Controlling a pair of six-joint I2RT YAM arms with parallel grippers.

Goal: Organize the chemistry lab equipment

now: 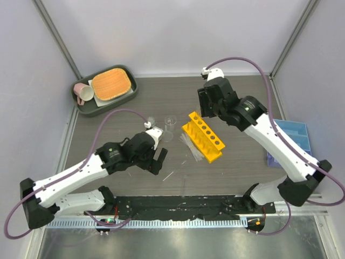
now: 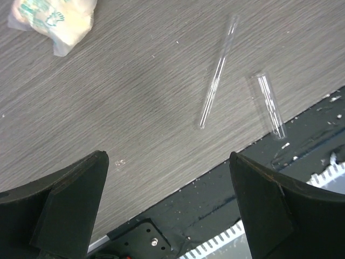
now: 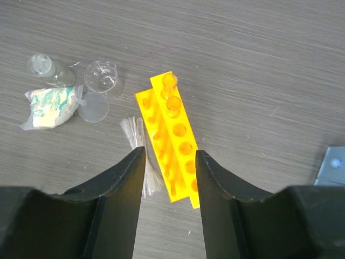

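Observation:
The yellow-orange test tube rack [image 1: 203,136] lies on the table's middle; it also shows in the right wrist view [image 3: 168,135]. The clear pipette bundle [image 1: 190,147] lies at its left side [image 3: 139,145]. A small clear beaker and a clear bottle stand beyond it. Two thin clear tubes [image 2: 217,73] [image 2: 269,105] lie near the table's front edge. The blue tray [image 1: 291,141] sits far right. My left gripper [image 2: 170,199] is open and empty above the front edge, short of the tubes. My right gripper [image 3: 170,162] is open and empty, held above the rack.
A grey tray [image 1: 81,105] with an orange pad and pink mug sits back left. A small green-and-white wrapped packet [image 3: 51,107] and a clear upside-down funnel [image 3: 93,107] lie by the beaker and bottle. A black strip [image 1: 178,205] runs along the front edge.

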